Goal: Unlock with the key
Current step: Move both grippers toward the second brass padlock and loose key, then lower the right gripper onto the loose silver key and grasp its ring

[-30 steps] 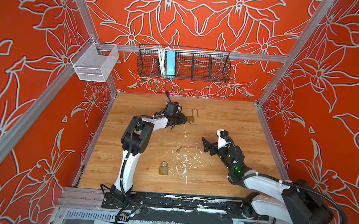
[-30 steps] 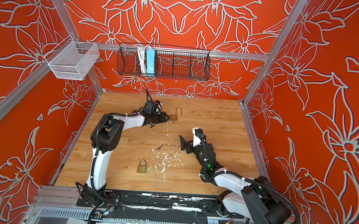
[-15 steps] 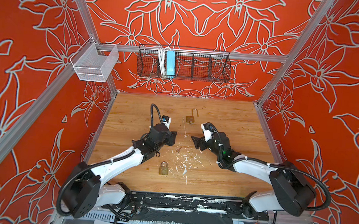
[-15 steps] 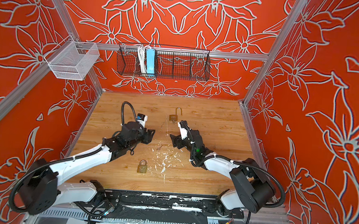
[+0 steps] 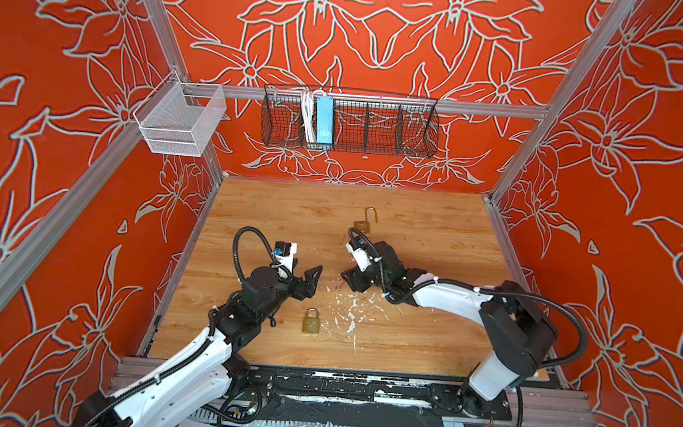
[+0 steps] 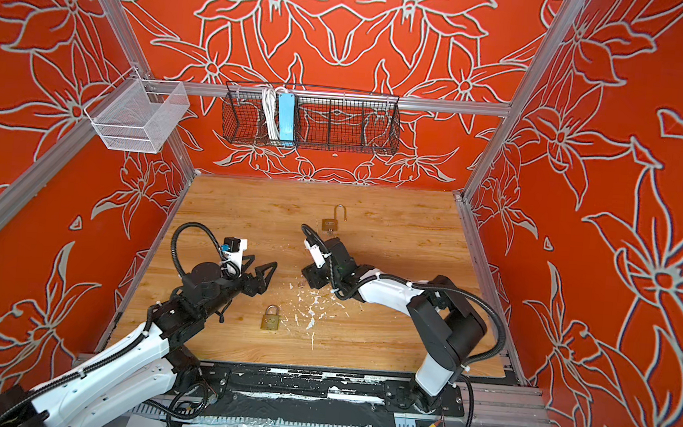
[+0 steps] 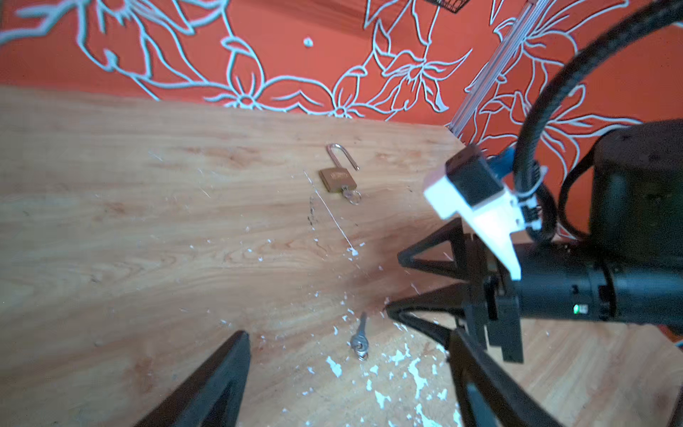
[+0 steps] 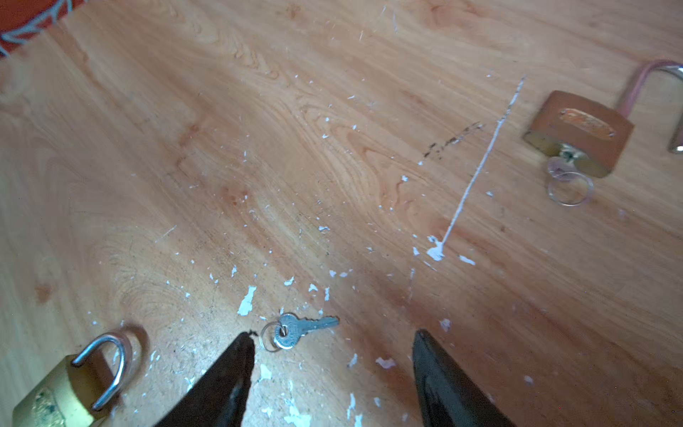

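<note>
Landmark: the shut padlock (image 5: 311, 321) is lying flat on the wooden table (image 5: 433, 238), its shackle pointing toward the back wall.

Key: the loose key (image 8: 300, 328) is lying flat on the table a little beyond the shut padlock, on its back-wall side. A small ring is hanging through its head, and nothing is gripping it.

Right gripper: the right gripper (image 8: 332, 334) is reaching in low, beyond the shut padlock and to its right. Its jaws are standing apart and holding nothing. The key is lying just ahead of the tips, nearer one finger (image 8: 229, 369). Whether the tips are touching the table I cannot tell.

Left gripper: the left gripper (image 6: 261, 264) is hanging beyond the shut padlock and slightly to its left. Its jaws are spreading wide and are empty, and it is facing the right gripper.

Open padlock: the open padlock (image 6: 333, 221) is lying well beyond the shut padlock with its shackle swung out. A second key (image 8: 559, 168) is sitting in its keyhole.

White flecks: the white flecks (image 5: 351, 311) are lying just right of the shut padlock and around the key.
</note>
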`<state>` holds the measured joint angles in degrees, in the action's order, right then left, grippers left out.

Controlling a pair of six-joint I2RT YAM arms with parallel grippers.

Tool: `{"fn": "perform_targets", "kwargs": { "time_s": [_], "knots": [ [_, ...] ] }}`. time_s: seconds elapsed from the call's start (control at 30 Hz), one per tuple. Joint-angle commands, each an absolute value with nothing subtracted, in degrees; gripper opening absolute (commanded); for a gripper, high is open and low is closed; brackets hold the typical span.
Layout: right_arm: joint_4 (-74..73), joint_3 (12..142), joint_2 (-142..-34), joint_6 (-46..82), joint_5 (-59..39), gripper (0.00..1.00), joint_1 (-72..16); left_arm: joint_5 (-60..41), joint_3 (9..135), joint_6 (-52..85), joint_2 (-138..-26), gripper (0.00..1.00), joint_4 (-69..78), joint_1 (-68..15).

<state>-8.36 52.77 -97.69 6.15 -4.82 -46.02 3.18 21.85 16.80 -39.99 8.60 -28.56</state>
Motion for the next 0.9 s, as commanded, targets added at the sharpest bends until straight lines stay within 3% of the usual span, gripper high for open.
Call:
{"fn": "perform_targets", "kwargs": {
  "time_s": [0.0,0.4,0.87],
  "knots": [
    [-7.9,51.0,-99.6,4.2,-0.2,0.70,-49.2,6.2,20.9,16.9,-38.1,0.97,7.6,-28.7],
    [4.4,61.4,-105.6,3.3,10.0,0.56,-54.8,11.5,20.9,17.4,-34.9,0.97,4.8,-29.5],
    [5.2,63.6,-108.7,4.0,12.0,0.39,-55.4,13.5,20.9,17.5,-35.5,0.97,4.4,-29.7]
  ]
}}
